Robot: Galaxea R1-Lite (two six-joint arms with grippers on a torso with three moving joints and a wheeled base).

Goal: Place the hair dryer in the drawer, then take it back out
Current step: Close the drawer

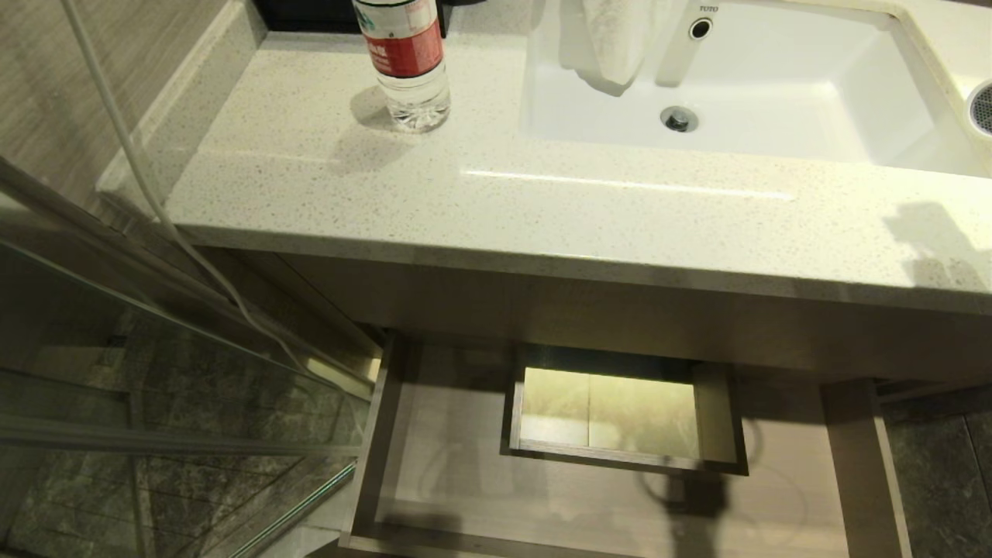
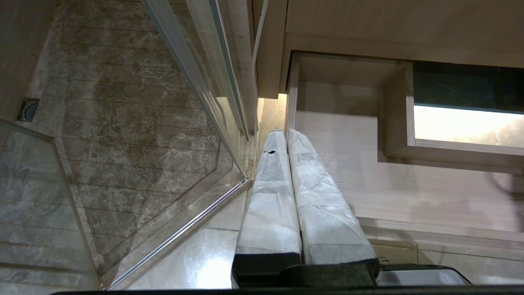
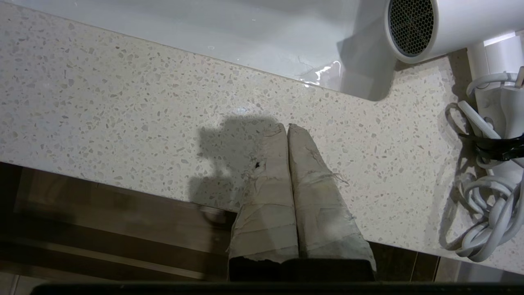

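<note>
- A bathroom vanity is seen in the head view: a speckled countertop (image 1: 542, 201) fills the upper half of the frame, with a white sink (image 1: 868, 116) at the upper right and a clear bottle (image 1: 407, 66) at the top centre.
- The drawer (image 1: 457, 465) is pulled out in the lower half of that frame, and nothing lies in it.
- The hair dryer (image 3: 442, 24) is found at the upper right of the right wrist view, lying on the countertop beside the sink, its coiled cord (image 3: 487, 213) at the right edge.
- The right gripper (image 3: 287, 128) is held over the countertop with its jaws pressed together, well apart from the dryer.
- The left gripper (image 2: 285, 132) is parked low by the drawer's side, jaws together.
- The reach appears to be under way; the jaws should be opened before arrival.
- The body or handle should be grasped, and the loose cord kept clear.
</note>
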